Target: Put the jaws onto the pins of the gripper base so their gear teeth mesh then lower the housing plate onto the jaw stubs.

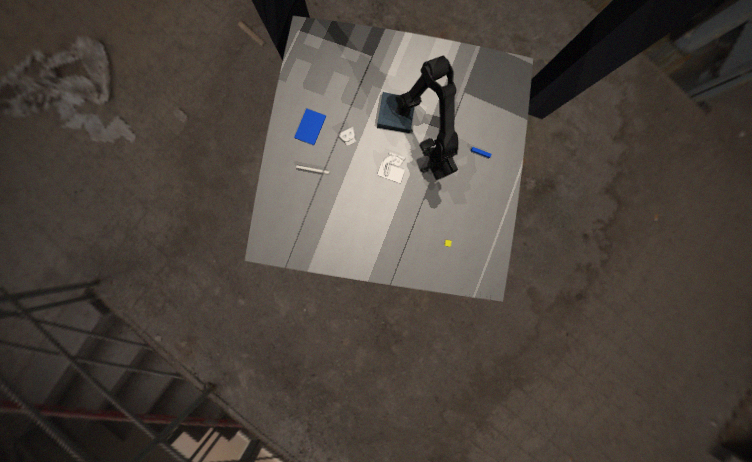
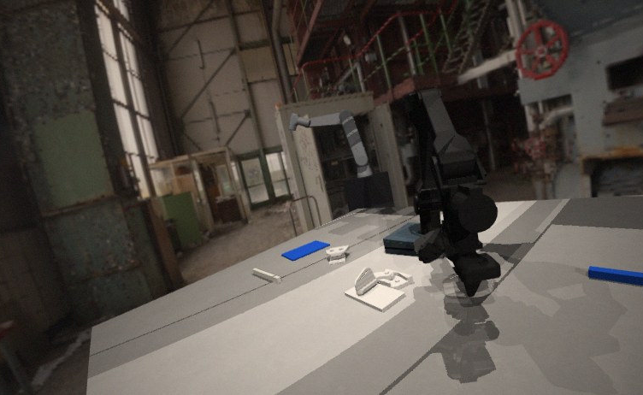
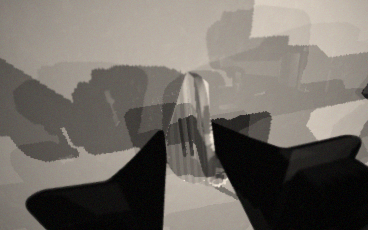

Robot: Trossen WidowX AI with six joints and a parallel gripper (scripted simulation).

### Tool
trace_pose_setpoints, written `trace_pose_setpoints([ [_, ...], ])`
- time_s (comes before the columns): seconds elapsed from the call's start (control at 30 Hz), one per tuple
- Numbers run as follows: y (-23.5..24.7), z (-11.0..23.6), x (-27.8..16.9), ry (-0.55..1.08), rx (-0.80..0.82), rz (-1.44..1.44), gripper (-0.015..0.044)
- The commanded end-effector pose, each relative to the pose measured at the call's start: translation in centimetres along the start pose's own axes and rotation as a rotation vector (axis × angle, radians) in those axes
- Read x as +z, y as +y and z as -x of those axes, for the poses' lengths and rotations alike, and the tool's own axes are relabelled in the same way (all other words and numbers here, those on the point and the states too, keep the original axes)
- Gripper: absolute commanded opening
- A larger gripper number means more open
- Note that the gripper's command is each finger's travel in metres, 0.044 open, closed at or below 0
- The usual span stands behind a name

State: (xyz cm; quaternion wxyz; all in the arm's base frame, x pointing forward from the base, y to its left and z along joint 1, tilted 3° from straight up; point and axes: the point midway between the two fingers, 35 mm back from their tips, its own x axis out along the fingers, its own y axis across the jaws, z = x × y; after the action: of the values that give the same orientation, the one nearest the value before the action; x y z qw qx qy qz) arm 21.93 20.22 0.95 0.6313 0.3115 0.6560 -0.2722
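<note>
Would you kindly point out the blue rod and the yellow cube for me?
Blue rod (image 1: 481, 152) (image 2: 625, 277): top and exterior views, middle of its length.
Yellow cube (image 1: 448, 243): top view, centre of its upper face.
</note>
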Motion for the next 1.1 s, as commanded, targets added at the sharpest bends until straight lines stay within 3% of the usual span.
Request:
trace_pose_setpoints([
  [0.0,0.1,0.7,0.0,0.000,0.001,0.000,0.0134],
  [0.73,0.1,7.6,0.0,0.002,0.002,-0.004,0.0134],
  [1.07,0.1,7.8,1.5,-0.001,0.002,0.048,0.0134],
])
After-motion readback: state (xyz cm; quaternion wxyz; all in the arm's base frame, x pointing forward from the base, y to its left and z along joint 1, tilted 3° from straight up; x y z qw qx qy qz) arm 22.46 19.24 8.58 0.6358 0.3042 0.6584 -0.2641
